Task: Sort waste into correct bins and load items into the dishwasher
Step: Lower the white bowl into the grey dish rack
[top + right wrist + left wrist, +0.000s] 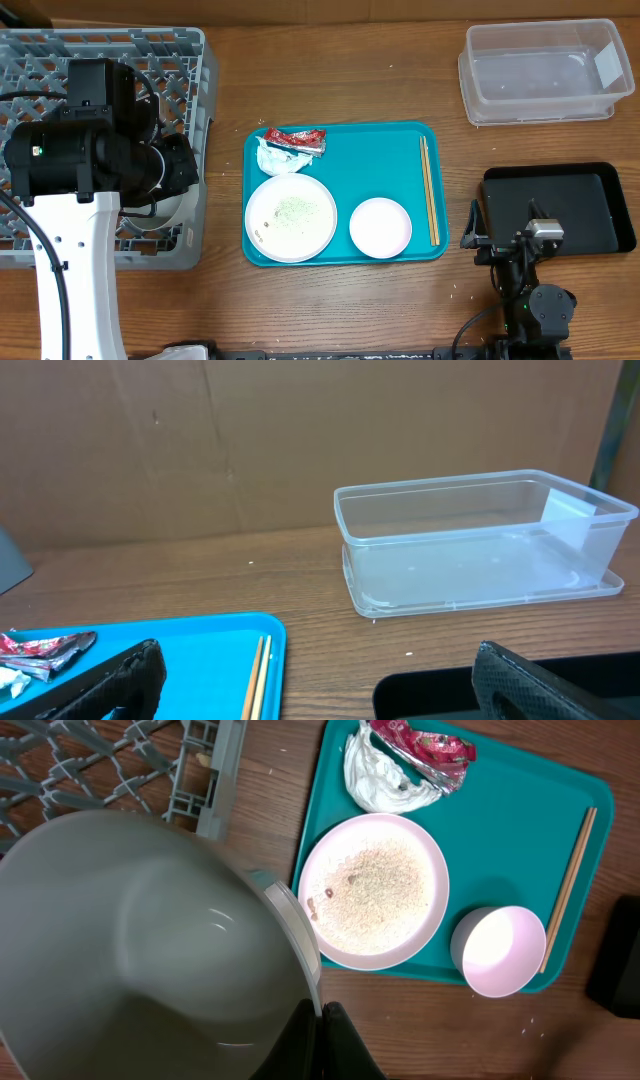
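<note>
Your left tool (325, 1038) clamps the grey bowl (150, 950) by the rack (30, 250), right tool (315, 685) gapes empty; plate (291, 217), dish (380, 227), chopsticks (428, 190), waste (280, 158) await sorting.

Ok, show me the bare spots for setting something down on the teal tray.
Free: the teal tray between the sauce packet and chopsticks, above the pink dish. Crowded: its left side, with napkin and plate.

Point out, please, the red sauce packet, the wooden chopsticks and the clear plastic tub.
red sauce packet (297, 139), overhead view, middle of the wrapper.
wooden chopsticks (428, 190), overhead view, halfway along the pair.
clear plastic tub (535, 75), overhead view, its bare floor.
</note>
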`<state>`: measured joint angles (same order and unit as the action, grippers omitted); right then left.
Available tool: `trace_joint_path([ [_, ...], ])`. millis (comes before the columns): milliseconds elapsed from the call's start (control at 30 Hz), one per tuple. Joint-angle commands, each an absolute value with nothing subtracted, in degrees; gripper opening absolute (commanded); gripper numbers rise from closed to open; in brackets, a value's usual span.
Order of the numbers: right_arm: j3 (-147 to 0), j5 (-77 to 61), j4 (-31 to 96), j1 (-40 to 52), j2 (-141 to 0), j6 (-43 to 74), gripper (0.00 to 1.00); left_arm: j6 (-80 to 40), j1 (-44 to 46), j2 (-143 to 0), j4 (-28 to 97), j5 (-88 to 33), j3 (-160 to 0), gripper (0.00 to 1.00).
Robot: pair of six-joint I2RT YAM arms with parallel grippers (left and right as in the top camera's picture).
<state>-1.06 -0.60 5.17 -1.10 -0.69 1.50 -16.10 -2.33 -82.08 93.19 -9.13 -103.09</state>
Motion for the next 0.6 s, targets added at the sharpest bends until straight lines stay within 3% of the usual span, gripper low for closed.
trace_joint_path([
  [0, -0.5, -0.1, 4.9, -1.4, -0.2, 1.5, 1.0, -16.3, -2.7, -81.3, 92.9, -8.3, -102.5, 0.04],
  [567, -0.5, -0.1, 4.9, -1.3, -0.2, 1.5, 1.0, -16.3, -2.7, -81.3, 92.5, -8.3, -102.5, 0.04],
])
